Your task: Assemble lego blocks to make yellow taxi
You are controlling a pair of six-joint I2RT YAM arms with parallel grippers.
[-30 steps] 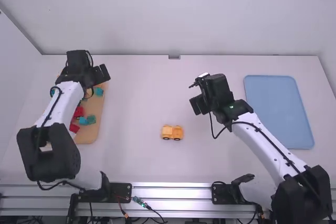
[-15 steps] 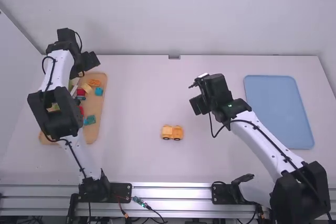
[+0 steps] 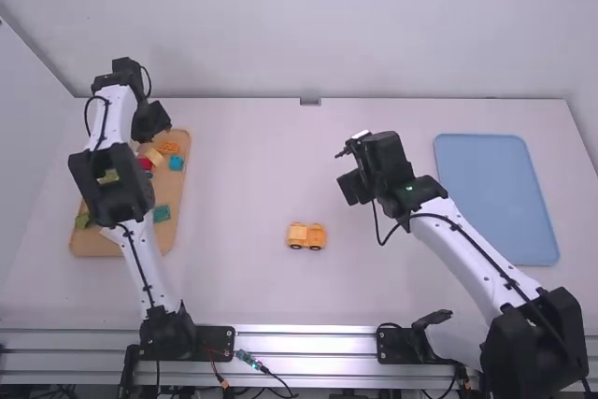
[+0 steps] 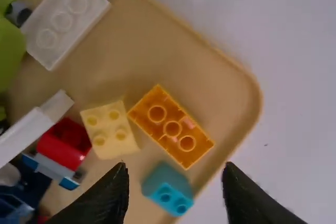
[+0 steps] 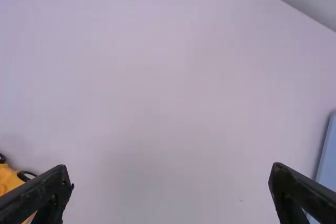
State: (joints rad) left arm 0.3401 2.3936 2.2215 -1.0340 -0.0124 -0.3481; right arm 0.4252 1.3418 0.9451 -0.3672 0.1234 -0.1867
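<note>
In the high view, my left gripper (image 3: pixel 151 122) is over the far end of the wooden tray of bricks. My left gripper (image 4: pixel 176 190) stands open in its wrist view, above an orange brick, a pale yellow brick (image 4: pixel 110 129) and a teal brick (image 4: pixel 168 188). The yellow car (image 3: pixel 306 235) with dark wheels sits on the middle of the table. My right gripper (image 3: pixel 353 186) is above the table, up and right of the car; in the right wrist view my right gripper (image 5: pixel 170 182) is open, the car (image 5: pixel 10 182) at the left edge.
The tray (image 3: pixel 171 231) at the left also holds red, green and white (image 4: pixel 65 19) pieces. A blue tray (image 3: pixel 495 198) lies on the table at the right. The back wall rises just beyond the table's far edge.
My left arm first stretched away from the camera toward the tray's far end; its gripper then shifted slightly and turned. My right arm and the car stayed put.
</note>
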